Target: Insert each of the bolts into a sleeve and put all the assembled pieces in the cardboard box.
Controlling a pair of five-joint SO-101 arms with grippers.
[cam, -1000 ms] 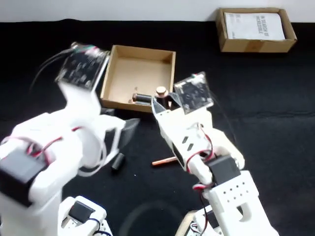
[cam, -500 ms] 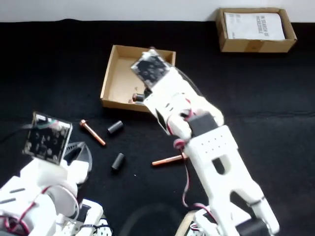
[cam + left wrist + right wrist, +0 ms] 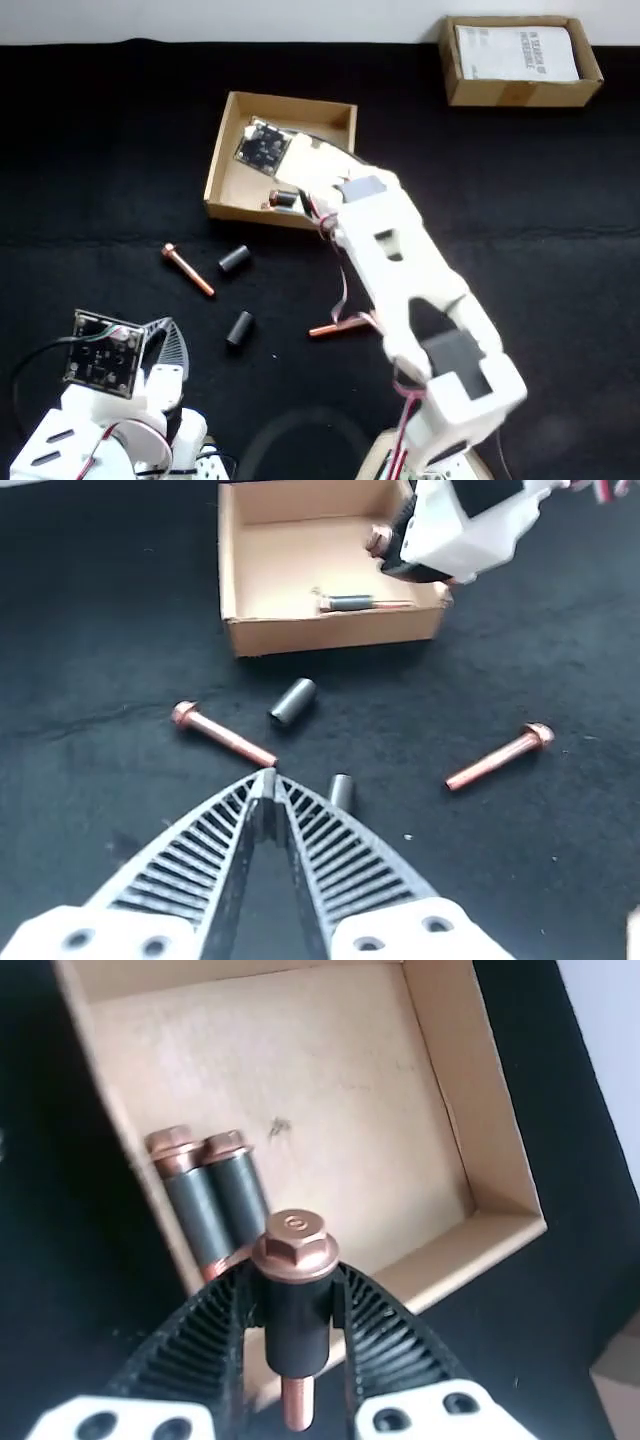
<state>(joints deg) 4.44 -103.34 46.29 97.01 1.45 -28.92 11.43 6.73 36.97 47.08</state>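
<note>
My right gripper (image 3: 293,1280) is shut on a copper bolt in a dark sleeve (image 3: 296,1315) and holds it upright over the open cardboard box (image 3: 330,1060). Two assembled pieces (image 3: 215,1200) lie side by side against the box's near wall. In the high view my right arm (image 3: 385,240) stretches across to the box (image 3: 216,170). Two loose bolts (image 3: 188,270) (image 3: 338,326) and two loose sleeves (image 3: 234,261) (image 3: 240,328) lie on the black cloth in front of the box. My left gripper (image 3: 266,777) is shut on nothing, close to one sleeve (image 3: 341,791) and one bolt (image 3: 222,734).
A second cardboard box (image 3: 520,60) with a printed sheet in it stands at the back right. The black cloth covers the whole table. The left arm's base (image 3: 100,430) sits at the front left.
My right arm has turned and come down over the box, carrying the assembled piece. My left arm has drawn back toward the front left and come down a little.
</note>
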